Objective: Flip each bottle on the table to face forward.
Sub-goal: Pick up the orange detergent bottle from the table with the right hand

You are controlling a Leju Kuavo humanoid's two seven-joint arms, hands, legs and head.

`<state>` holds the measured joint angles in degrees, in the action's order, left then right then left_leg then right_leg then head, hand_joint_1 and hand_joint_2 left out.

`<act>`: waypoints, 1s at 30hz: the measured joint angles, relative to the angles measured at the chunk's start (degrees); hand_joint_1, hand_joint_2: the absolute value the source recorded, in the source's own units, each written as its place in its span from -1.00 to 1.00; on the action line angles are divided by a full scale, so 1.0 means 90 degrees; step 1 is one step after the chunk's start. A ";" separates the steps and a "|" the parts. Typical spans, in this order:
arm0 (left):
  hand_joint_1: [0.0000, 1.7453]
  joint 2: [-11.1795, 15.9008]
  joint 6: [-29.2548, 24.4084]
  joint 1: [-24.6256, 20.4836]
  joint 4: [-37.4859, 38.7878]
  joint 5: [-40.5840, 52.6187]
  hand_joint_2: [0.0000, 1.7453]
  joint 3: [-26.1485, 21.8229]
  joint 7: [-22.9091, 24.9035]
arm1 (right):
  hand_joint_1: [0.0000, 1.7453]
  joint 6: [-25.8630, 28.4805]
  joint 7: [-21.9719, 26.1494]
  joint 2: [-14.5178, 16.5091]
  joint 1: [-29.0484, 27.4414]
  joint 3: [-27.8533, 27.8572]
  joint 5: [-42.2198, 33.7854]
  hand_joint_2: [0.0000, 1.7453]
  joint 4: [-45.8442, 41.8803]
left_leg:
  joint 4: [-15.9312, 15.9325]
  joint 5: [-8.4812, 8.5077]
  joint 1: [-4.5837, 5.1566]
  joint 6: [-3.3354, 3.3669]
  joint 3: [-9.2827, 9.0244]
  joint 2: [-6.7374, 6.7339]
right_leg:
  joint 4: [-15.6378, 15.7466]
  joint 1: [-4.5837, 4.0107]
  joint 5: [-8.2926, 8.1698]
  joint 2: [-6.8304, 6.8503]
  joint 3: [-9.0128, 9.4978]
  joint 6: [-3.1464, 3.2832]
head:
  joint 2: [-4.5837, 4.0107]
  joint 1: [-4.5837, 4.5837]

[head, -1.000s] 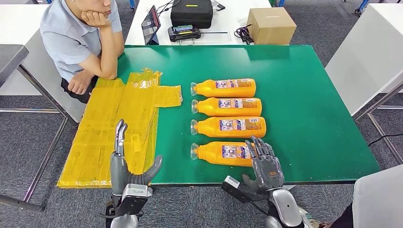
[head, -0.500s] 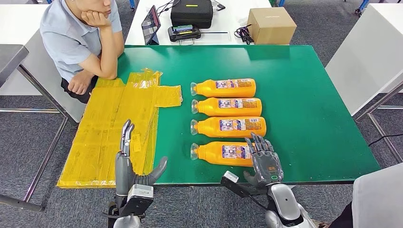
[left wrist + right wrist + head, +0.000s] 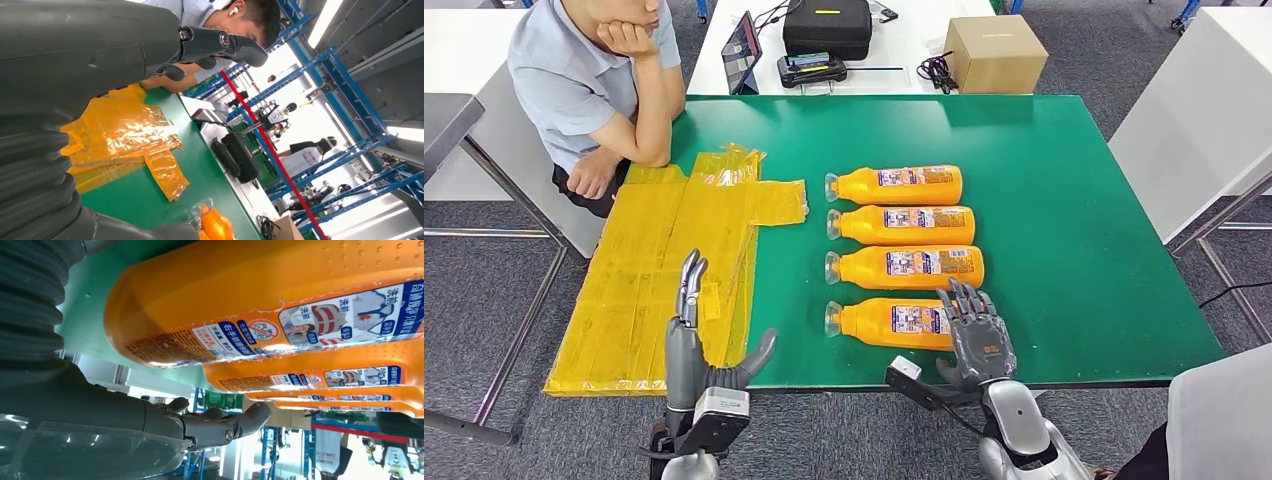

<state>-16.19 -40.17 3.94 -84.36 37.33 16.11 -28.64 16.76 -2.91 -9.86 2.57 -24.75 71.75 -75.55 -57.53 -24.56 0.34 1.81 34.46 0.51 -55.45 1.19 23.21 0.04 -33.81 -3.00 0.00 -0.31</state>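
Orange nearest bottle (image 3: 894, 322) lies on the green bench (image 3: 1064, 250) by my right hand (image 3: 977, 338), whose spread fingers (image 3: 957, 300) hold nothing; I should wrap its base squarely, then roll gently.

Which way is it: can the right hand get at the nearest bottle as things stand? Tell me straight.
Probably yes. The right hand sits open at the base end of the nearest bottle, at the table's near edge, with nothing between them. The other bottles lie beyond it, out of the way.
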 joint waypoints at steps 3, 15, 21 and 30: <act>-1.00 0.0016 0.0000 -0.0001 -0.0005 -0.0007 1.00 0.0019 0.0039 | -1.00 -0.0008 -0.0030 -0.0024 0.0057 -0.0029 0.0058 1.00 0.0016 | 0.0000 0.0000 0.0000 0.0000 0.0000 0.0000 | 0.0000 0.0000 0.0000 0.0000 0.0000 0.0000 | 0.0000 0.0000; -1.00 0.0105 0.0000 -0.0002 -0.0016 -0.0023 1.00 0.0221 0.0161 | -1.00 -0.0372 -0.0109 -0.0063 0.0276 -0.0086 -0.0086 1.00 0.0245 | 0.0000 0.0000 0.0000 0.0000 0.0000 0.0000 | 0.0000 0.0000 0.0000 0.0000 0.0000 0.0000 | 0.0000 0.0000; -1.00 0.0149 0.0000 -0.0009 -0.0016 0.0025 1.00 0.0271 0.0203 | -1.00 -0.0653 -0.0157 -0.0140 0.0391 -0.0146 -0.0278 1.00 0.0408 | 0.0000 0.0000 0.0000 0.0000 -0.0005 -0.0004 | 0.0000 0.0000 0.0000 -0.0002 0.0002 0.0000 | 0.0000 0.0000; -1.00 0.0219 0.0000 -0.0033 -0.0016 0.0032 1.00 0.0321 0.0256 | -1.00 -0.0911 -0.0172 -0.0253 0.0539 -0.0257 -0.0483 1.00 0.0565 | 0.0000 0.0000 0.0000 0.0000 -0.0033 -0.0003 | 0.0002 0.0000 0.0000 -0.0002 0.0029 0.0000 | 0.0000 0.0000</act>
<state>-14.22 -40.17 3.64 -84.50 37.62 19.00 -26.34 8.56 -4.46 -12.13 7.42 -27.06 67.40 -70.46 -57.53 -24.56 0.34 1.81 34.16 0.49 -55.44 1.19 23.21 0.03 -33.55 -3.00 0.00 -0.31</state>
